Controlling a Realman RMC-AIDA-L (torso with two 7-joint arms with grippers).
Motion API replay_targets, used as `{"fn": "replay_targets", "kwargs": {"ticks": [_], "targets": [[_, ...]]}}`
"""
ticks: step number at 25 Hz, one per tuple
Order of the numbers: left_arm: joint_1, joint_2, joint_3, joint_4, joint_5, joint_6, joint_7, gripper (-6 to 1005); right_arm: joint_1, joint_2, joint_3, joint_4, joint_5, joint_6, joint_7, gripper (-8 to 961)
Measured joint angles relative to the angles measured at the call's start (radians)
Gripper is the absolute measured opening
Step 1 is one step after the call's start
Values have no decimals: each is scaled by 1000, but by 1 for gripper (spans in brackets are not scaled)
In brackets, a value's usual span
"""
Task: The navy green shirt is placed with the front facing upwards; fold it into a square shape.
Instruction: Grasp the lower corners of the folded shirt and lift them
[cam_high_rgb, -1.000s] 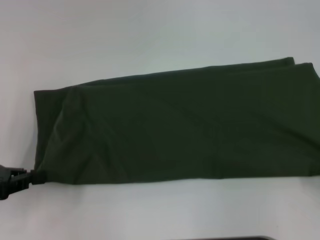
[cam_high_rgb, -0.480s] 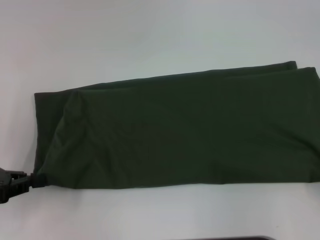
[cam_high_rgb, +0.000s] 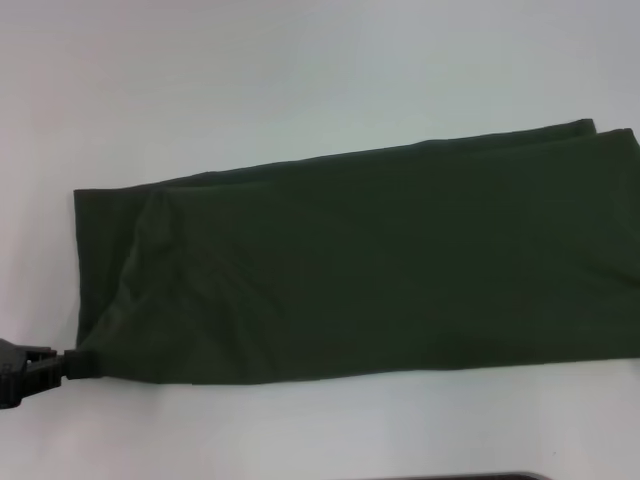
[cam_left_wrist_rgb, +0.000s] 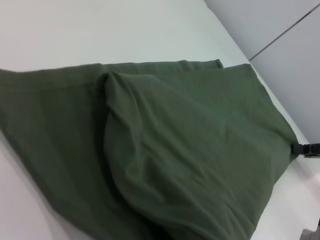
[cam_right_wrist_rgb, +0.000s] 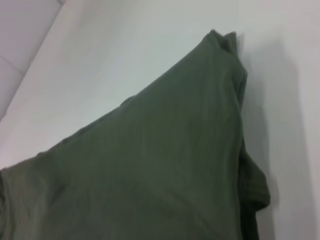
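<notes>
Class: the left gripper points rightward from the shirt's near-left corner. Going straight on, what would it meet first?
Probably more of the dark green shirt: the left gripper is shut on its corner, and folded cloth lies straight ahead.

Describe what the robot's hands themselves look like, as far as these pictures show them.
Only the left hand shows clearly: matte black, blocky and angular, narrowing to a slim dark tip. No cables or markings are visible. A small black tip at the shirt's far end in the left wrist view may be the right hand.
</notes>
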Motion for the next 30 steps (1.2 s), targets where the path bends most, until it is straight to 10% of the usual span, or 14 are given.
{"fn": "replay_targets", "kwargs": {"ticks": [7, 30], "targets": [[-7, 3, -6, -3, 0, -19, -2, 6, 4, -4, 6, -1, 0, -5, 6, 10], [-18, 21, -18, -11, 26, -43, -41, 103, 10, -5, 80, -11, -4, -12, 13, 474]]}}
